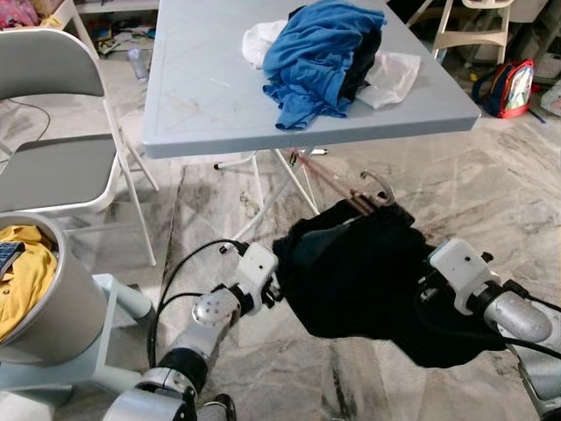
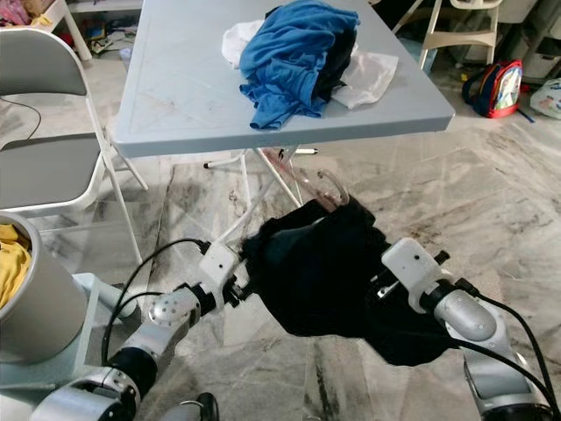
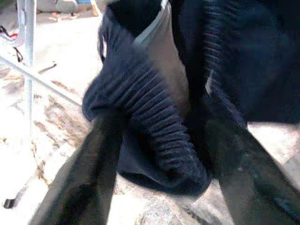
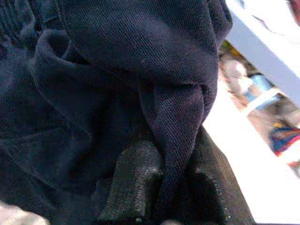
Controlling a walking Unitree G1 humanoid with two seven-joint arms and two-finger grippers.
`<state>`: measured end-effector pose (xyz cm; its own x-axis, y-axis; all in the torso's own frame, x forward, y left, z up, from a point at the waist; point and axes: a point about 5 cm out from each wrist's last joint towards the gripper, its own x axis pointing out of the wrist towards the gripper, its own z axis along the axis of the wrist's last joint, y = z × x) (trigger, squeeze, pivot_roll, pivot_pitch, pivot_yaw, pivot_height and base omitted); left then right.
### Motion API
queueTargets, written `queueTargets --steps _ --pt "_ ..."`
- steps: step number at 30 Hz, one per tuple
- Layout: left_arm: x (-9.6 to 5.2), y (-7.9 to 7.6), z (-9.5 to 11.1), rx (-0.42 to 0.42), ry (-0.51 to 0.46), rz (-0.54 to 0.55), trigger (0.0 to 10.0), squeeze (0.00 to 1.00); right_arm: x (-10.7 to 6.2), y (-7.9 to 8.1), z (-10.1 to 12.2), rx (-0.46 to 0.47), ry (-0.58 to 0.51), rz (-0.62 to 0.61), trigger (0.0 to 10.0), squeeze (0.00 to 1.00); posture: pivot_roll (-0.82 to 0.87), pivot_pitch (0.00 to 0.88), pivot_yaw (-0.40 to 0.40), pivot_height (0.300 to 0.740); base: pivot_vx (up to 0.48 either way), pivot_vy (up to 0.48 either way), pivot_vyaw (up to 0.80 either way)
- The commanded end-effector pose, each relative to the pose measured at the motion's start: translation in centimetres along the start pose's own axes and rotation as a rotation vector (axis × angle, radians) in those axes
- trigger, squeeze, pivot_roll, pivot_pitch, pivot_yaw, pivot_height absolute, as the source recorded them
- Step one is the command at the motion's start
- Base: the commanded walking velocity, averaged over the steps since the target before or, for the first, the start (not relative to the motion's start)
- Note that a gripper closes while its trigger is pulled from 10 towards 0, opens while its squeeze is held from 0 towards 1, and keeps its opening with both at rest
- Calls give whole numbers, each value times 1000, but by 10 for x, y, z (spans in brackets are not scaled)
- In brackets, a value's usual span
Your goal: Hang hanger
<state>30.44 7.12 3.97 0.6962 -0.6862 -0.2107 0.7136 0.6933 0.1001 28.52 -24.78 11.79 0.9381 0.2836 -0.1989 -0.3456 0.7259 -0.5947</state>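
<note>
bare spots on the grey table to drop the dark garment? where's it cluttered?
The table is bare across its left half, from the left edge up to the blue shirt, plus a strip along the near edge. The far right is crowded: blue shirt heaped over white cloth. Only the right gripper holds the dark garment.

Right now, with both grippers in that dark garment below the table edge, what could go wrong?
The hanger sticks out of the black garment close under the table edge, so lifting might snag the hook. The left gripper is open around a ribbed hem, and the right gripper pinches only a thin fold; that could slip. The hanger could slide out of the cloth.
</note>
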Motion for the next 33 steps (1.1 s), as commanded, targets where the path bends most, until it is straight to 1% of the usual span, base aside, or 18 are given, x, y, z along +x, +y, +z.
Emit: queueTargets --steps 1,4,5,7,9,10,12,13,14,15,16,17,20,22,24,25,27,33 --pt "-2 9 8 59 -54 104 10000 1000 1 -5 4 -7 -28 -44 10000 0 -94 185 -25 740 0 0 0" --pt "-2 15 12 111 -66 184 10000 1000 2 -2 4 -12 -34 -41 10000 0 -93 186 -24 740 0 0 0" --pt "-4 23 11 131 -38 268 10000 1000 4 0 4 -14 -37 -42 10000 0 -92 188 -23 740 0 0 0" --pt "-7 32 7 128 5 369 10000 1000 6 2 6 -13 -45 -47 10000 0 -91 189 -20 740 0 0 0" --pt "-9 35 5 117 24 395 10000 1000 8 4 9 -10 -57 -49 10000 0 -92 190 -19 740 0 0 0" --pt "-9 35 6 113 8 375 10000 1000 9 6 10 -14 -60 -43 10000 0 -89 191 -18 740 0 0 0" --pt "-8 31 14 118 -68 295 10000 1000 8 8 8 -54 -64 -7 10000 0 -85 193 -15 740 0 0 0" --pt "-8 32 17 132 -82 283 10000 1000 7 8 8 -60 -65 7 10000 0 -85 193 -15 740 0 0 0" --pt "-8 33 22 181 -100 247 10000 1000 2 5 4 -83 -59 46 10000 0 -84 193 -14 740 0 0 0" --pt "-8 33 23 198 -103 235 10000 1000 1 3 3 -95 -55 59 10000 0 -83 195 -12 740 0 0 0" --pt "-8 33 23 198 -103 235 10000 1000 1 3 3 -95 -55 59 10000 0 -83 195 -12 740 0 0 0" --pt "-8 34 25 222 -100 227 10000 1000 -1 1 1 -113 -52 76 10000 0 -82 195 -11 740 0 0 0" --pt "-7 33 29 302 -104 173 10000 1000 -9 -7 -5 -198 -26 158 10000 0 -81 197 -6 740 0 0 0" --pt "-7 25 29 376 -102 56 10000 1000 -18 -16 -12 -301 21 251 10000 0 -83 200 -1 740 0 0 0" --pt "-7 20 27 398 -99 -1 10000 1000 -21 -21 -14 -331 39 274 10000 0 -84 202 1 740 0 0 0" --pt "-7 14 24 421 -85 -47 10000 1000 -23 -26 -16 -351 52 295 10000 0 -84 203 1 740 0 0 0" --pt "-8 8 19 435 -79 -93 10000 1000 -24 -30 -16 -376 61 315 10000 0 -87 204 4 740 0 0 0" --pt "-10 0 8 441 -29 -153 10000 1000 -26 -30 -12 -406 45 401 10000 0 -92 203 6 740 0 0 0"
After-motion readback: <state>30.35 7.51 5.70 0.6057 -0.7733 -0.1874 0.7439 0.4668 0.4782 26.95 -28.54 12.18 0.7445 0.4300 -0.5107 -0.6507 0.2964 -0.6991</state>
